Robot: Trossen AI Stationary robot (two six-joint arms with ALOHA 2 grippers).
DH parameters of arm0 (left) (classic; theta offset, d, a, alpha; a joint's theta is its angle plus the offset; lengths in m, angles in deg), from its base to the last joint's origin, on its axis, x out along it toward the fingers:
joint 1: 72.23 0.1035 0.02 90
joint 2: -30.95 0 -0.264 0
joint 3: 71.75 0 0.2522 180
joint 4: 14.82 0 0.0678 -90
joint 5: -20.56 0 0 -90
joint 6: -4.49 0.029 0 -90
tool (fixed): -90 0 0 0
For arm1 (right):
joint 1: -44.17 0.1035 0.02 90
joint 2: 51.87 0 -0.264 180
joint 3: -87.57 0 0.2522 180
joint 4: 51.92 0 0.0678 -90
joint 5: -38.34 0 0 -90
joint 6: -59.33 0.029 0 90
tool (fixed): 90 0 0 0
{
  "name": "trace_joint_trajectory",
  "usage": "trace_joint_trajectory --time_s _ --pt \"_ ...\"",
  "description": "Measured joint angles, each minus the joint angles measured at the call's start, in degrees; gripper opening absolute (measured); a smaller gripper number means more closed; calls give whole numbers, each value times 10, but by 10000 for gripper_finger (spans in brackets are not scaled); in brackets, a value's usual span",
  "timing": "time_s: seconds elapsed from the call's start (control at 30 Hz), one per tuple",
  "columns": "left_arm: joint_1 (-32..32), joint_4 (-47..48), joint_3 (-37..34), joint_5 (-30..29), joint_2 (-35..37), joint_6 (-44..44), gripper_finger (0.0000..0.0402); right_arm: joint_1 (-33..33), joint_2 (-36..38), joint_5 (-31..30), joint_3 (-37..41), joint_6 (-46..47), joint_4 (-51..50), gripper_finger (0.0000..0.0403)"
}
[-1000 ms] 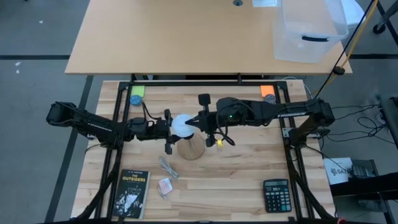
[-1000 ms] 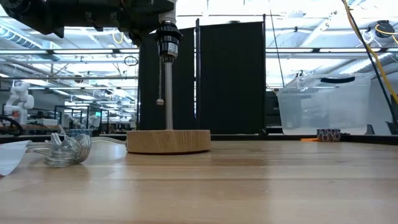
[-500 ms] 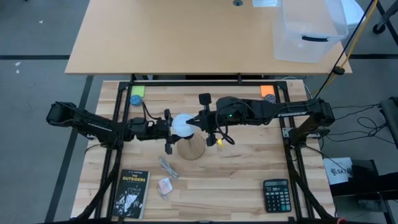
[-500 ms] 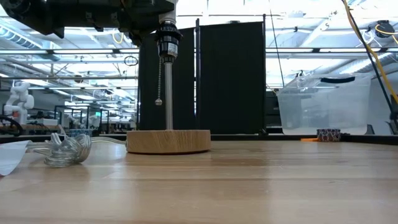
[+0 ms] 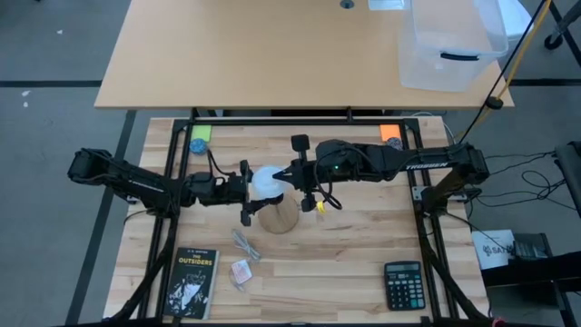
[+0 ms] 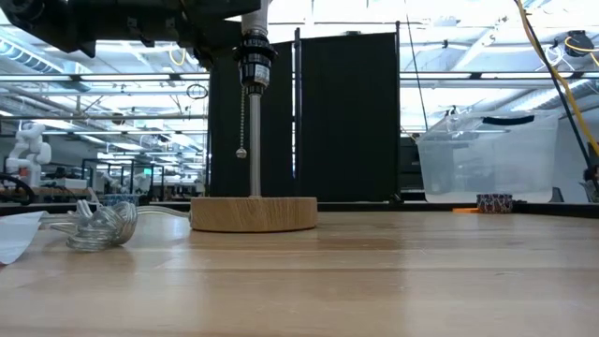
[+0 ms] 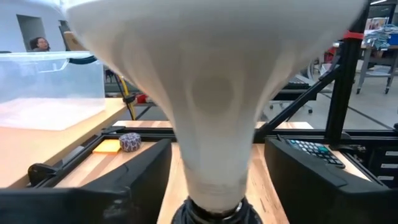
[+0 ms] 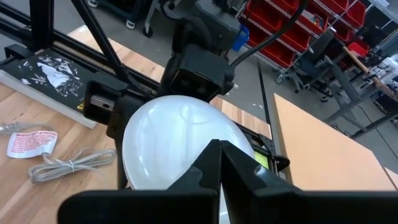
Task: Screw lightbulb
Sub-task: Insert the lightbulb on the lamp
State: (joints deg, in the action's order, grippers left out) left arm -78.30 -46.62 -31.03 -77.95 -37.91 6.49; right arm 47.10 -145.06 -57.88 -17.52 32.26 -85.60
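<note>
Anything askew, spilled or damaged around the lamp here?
Nothing stands out. The lightbulb sits straight in the black socket of the upright wooden stand, and the book and calculator lie flat nearby.

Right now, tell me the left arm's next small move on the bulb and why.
Probably re-close the left tool on the lightbulb and give another turn. Its fingers stand apart either side of the globe, the bulb's neck sits in the black socket, and the shut right tool rests against the globe's top.
</note>
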Motion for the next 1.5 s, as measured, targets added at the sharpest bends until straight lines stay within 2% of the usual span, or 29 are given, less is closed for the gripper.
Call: trace_joint_trajectory --time_s 0.3,0.7,1.5 --pt "-15 2 0 -57 0 0 275 0 0 1 0 7 -10 0" --pt "-16 26 1 -94 1 -2 275 2 -1 0 1 9 -15 0" --pt "-20 53 1 -87 1 5 275 17 -1 -13 2 43 -24 0"
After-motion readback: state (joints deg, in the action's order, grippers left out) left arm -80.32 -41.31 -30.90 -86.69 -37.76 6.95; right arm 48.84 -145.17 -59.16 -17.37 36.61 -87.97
